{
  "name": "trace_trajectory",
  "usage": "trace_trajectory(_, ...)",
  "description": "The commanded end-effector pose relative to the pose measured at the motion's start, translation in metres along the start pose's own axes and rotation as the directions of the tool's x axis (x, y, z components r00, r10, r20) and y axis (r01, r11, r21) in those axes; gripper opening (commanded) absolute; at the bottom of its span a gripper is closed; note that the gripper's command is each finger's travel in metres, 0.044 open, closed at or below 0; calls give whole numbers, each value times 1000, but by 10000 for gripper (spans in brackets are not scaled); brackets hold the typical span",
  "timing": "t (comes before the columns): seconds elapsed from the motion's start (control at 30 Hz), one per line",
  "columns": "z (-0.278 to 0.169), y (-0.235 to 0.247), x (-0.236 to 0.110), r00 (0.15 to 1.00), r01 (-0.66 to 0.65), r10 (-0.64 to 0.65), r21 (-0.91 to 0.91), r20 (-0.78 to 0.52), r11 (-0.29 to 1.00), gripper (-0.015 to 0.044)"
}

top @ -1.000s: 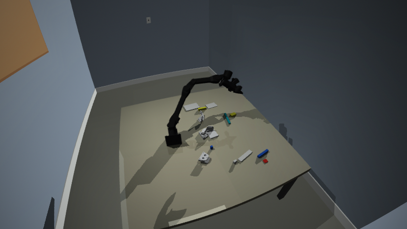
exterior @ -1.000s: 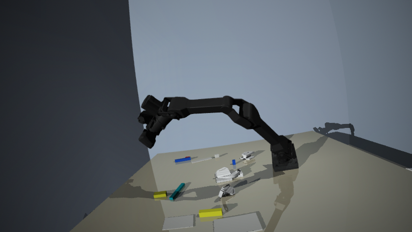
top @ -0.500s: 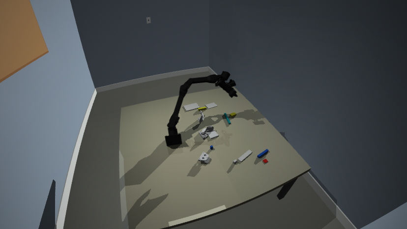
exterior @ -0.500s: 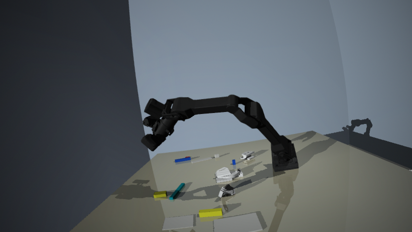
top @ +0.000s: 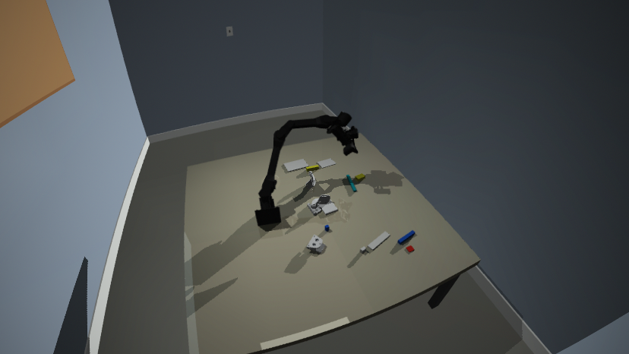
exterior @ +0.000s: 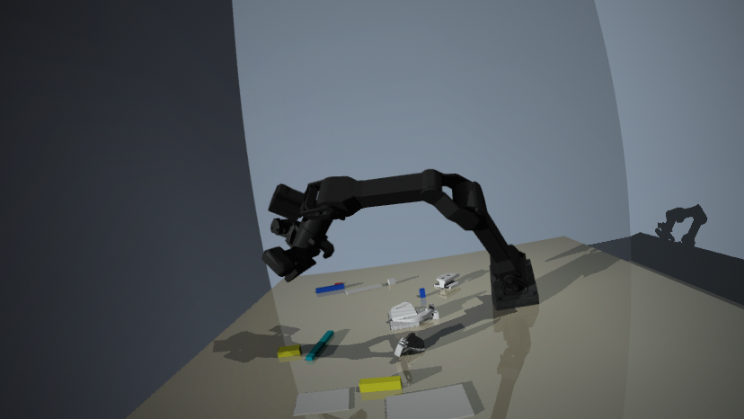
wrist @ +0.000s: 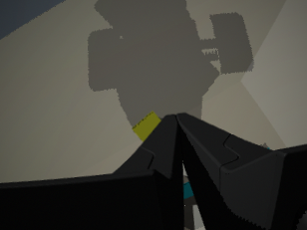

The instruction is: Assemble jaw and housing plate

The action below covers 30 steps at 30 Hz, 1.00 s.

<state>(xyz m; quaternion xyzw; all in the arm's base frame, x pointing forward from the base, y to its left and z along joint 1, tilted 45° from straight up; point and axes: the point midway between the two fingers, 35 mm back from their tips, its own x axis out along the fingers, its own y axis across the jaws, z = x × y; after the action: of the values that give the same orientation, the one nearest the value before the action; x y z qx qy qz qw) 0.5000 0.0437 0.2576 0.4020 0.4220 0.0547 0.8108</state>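
My gripper (top: 350,150) (exterior: 289,274) (wrist: 176,123) is shut and empty, high above the far right part of the table; the fingertips touch in the wrist view. The white gripper base assembly (top: 329,208) (exterior: 404,324) sits mid-table, with one jaw on it; its pins are too small to make out. A separate white and grey part (top: 312,180) (exterior: 410,345), seemingly the loose jaw, is tilted up beside it, towards the exterior camera. A white plate with two dark holes (top: 315,243) (exterior: 447,280), seemingly the housing plate, is on the other side, raised off the table.
A teal bar (top: 351,182) (exterior: 319,345) and a yellow block (top: 359,176) (exterior: 289,351) (wrist: 147,126) lie below my gripper. Another yellow block (top: 312,168) (exterior: 380,384) lies between two flat white plates. A blue cube (top: 327,227), white bar (top: 378,241), blue bar (top: 406,237) and red piece (top: 410,248) lie elsewhere.
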Motion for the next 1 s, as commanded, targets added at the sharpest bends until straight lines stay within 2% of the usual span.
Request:
trace_trajectory(0.0, -16, 1, -2, 999, 6, -3, 74, -46, 997, 0)
trace_trajectory(0.47, -63, 1, -16, 984, 69, -13, 317, -176, 946, 0)
trace_trajectory(0.97, -113, 0, -34, 951, 192, -20, 539, -309, 820, 0)
